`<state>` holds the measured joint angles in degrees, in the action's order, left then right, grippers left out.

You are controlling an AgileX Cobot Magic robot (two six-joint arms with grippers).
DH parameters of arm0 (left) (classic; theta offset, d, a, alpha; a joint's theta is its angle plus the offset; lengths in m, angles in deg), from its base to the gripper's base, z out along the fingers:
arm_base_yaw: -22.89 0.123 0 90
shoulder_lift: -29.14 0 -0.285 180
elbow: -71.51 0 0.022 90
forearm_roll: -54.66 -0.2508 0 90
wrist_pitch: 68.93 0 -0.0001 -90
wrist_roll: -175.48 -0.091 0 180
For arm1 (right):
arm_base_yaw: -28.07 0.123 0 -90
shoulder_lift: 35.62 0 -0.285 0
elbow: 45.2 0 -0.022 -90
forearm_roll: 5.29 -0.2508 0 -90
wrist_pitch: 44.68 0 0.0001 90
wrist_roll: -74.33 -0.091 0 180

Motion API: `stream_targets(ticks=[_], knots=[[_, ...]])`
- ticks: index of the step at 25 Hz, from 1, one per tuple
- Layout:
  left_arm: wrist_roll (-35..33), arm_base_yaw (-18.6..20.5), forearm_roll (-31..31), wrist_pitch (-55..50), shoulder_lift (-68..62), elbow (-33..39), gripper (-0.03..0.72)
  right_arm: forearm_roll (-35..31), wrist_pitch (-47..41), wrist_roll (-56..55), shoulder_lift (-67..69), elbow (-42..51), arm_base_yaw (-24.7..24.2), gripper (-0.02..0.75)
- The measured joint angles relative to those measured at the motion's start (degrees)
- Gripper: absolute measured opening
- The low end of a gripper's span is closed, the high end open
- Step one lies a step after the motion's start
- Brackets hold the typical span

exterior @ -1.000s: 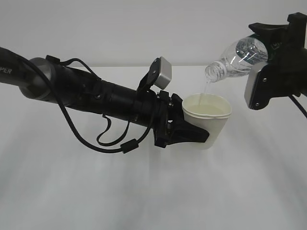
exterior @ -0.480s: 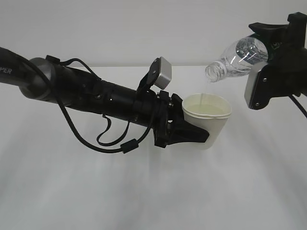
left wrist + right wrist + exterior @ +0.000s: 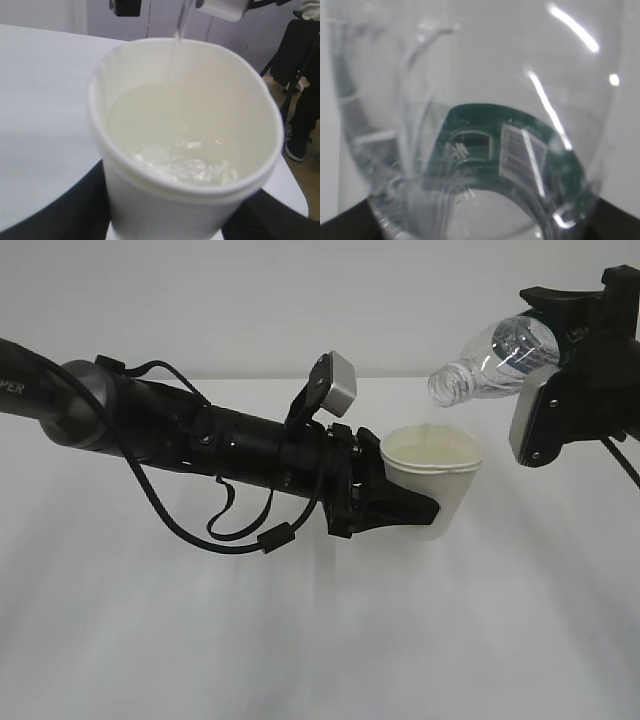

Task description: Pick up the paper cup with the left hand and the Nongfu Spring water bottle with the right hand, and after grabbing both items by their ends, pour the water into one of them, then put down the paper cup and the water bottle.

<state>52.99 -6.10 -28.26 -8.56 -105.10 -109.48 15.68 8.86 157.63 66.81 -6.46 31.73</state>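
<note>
Paper cup slightly higher than before, bottle tipped above.

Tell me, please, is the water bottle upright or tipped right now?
Tipped: the water bottle lies nearly sideways in the right gripper, its open mouth lower, above the paper cup.

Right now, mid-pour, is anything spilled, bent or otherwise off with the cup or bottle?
No spill shows on the table. One oddity: the paper cup is squeezed out of round by the left claw; in the left wrist view its rim looks oval. Water sits fairly high inside. The bottle hangs tipped above it in the right claw.
</note>
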Motion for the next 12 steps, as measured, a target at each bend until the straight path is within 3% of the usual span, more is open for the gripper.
stream_targets(ticks=[12], knots=[[0.0, 0.0, 0.9, -1.2, 0.0, 0.0, 0.429, -2.1, 1.6, -5.5, 0.0, 0.1, 0.0, 0.473]])
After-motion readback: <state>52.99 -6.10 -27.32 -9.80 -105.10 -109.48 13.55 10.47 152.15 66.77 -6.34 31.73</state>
